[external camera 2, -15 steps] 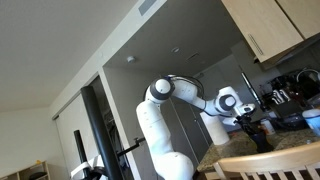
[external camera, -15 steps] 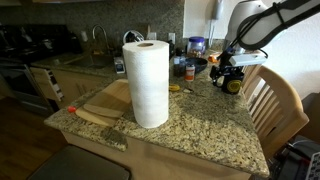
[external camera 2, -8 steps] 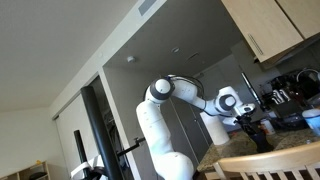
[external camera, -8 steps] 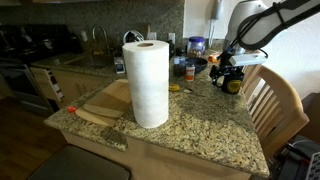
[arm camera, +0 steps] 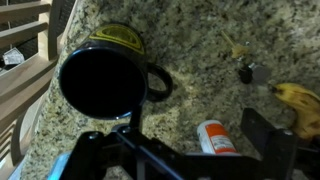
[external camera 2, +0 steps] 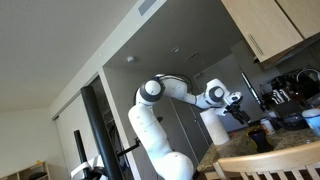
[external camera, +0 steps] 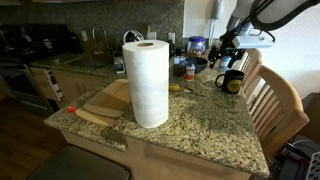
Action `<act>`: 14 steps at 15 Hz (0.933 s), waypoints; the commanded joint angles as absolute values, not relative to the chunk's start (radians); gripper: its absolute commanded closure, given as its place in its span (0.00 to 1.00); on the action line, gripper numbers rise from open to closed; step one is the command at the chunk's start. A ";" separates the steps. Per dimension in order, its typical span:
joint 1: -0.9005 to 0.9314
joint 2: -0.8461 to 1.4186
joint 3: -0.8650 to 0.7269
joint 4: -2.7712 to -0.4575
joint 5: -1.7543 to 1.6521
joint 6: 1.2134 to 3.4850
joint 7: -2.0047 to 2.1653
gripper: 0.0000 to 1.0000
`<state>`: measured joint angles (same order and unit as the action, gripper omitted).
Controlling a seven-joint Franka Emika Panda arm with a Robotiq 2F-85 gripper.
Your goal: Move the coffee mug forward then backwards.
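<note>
The coffee mug (external camera: 231,82) is black with a yellow emblem and stands upright on the granite counter (external camera: 200,125) near its far end, beside the chair. My gripper (external camera: 226,50) hangs above and a little behind the mug, apart from it. In the wrist view I look down into the mug (arm camera: 100,75), its handle pointing right. My gripper (arm camera: 193,128) is open and empty, its fingers spread over bare counter next to the mug. In an exterior view the gripper (external camera 2: 241,113) is above the mug (external camera 2: 258,134).
A tall paper-towel roll (external camera: 147,82) stands mid-counter by a wooden cutting board (external camera: 104,100). A blue-lidded jar (external camera: 196,45) and a dark bowl (external camera: 193,64) are behind. A small orange-and-white bottle (arm camera: 212,138) and a banana piece (arm camera: 297,105) lie near the gripper. A wooden chair (external camera: 272,100) flanks the counter.
The gripper was down around the mug; it has risen up and back. The mug stays on the counter.
</note>
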<state>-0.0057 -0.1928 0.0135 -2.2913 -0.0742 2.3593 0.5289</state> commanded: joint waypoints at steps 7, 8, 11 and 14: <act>-0.029 -0.375 0.133 -2.330 -0.179 2.374 0.654 0.00; -0.029 -0.372 0.132 -2.329 -0.179 2.374 0.655 0.00; -0.032 -0.365 0.127 -2.329 -0.179 2.374 0.655 0.00; -0.032 -0.364 0.127 -2.329 -0.179 2.374 0.655 0.00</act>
<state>-0.0116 -0.3636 0.1092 -2.3299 -0.1907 2.3752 0.6639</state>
